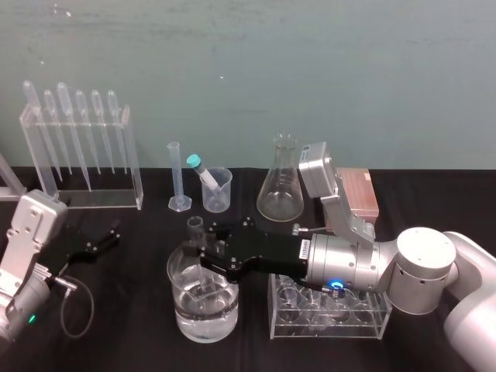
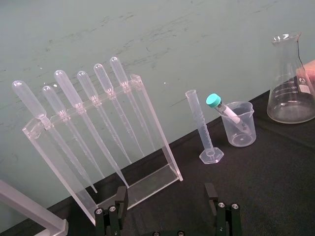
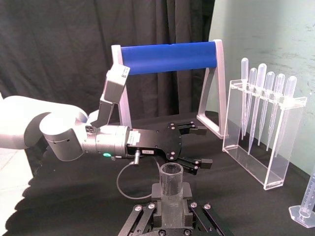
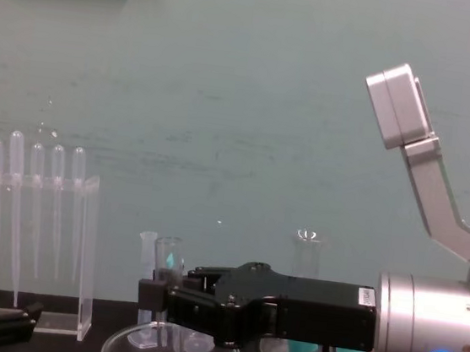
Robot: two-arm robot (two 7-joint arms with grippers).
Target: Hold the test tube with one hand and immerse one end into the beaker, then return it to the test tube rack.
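Half the job looked done: the right gripper (image 1: 200, 254) was clenched on the upright tube (image 1: 195, 229), its lower end below the fingers in a water-filled beaker (image 1: 182, 318), with only the return to the rack (image 1: 329, 335) to the right of them left, while the left gripper (image 2: 166, 194) sat slack.

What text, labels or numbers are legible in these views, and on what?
No text reads clearly.
Clear glass conical flask: white graduation marks and label patch, blurred.
Thin clear graduated cylinder: scale lines, too small.
White sticker on the black right gripper's wrist, gripper shut on the clear test tube: too small.
White sticker on the open left gripper's wrist: too small.
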